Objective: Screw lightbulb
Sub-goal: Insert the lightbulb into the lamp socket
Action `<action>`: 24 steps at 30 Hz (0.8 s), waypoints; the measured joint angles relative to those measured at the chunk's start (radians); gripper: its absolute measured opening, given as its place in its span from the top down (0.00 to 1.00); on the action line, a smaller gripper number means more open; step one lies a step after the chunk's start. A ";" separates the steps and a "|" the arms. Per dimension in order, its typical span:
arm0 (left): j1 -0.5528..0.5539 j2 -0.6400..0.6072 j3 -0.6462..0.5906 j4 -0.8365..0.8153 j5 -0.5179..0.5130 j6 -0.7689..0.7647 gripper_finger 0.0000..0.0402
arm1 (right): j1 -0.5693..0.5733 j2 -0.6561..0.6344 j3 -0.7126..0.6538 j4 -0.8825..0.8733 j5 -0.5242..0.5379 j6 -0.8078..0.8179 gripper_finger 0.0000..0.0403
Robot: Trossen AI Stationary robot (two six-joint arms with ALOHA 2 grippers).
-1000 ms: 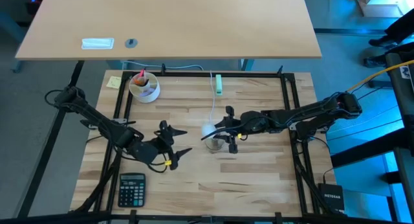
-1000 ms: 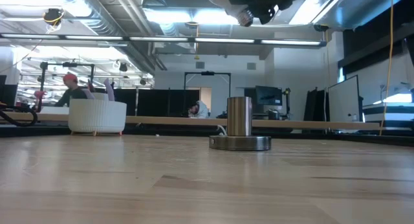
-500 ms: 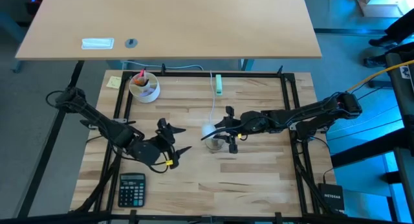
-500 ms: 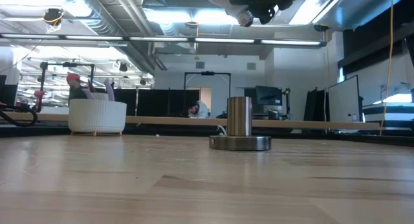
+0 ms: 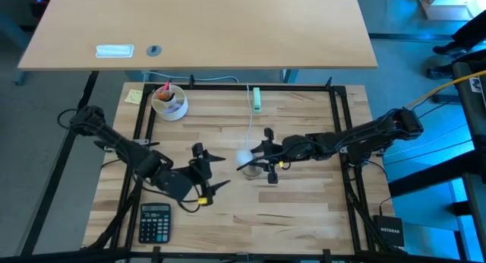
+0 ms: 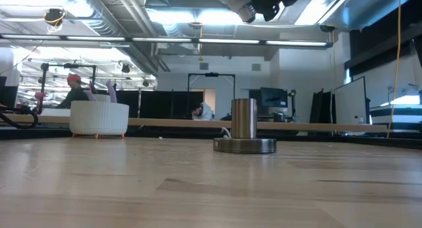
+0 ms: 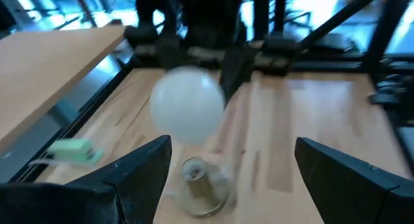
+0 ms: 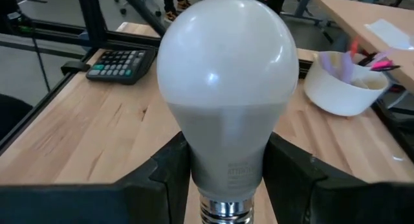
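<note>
We see the right gripper (image 5: 254,163) with jaws pinching the white frosted pear-shaped lightbulb (image 8: 228,75) by its neck, held in the air above the grey metal socket (image 6: 244,130) on the wooden surface (image 5: 304,202). Left gripper (image 5: 209,170) waits nearby, jaws spread, holding nothing.

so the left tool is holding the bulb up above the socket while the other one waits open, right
Not quite: it is the right tool that is shut on the lightbulb, above the socket. The high view and the right wrist view show this. The left tool is the one that waits open nearby.
</note>
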 joint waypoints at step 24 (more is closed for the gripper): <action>0.166 0.088 -0.001 -0.043 0.231 -0.048 0.21 | 0.003 0.135 0.043 0.055 -0.026 0.005 0.60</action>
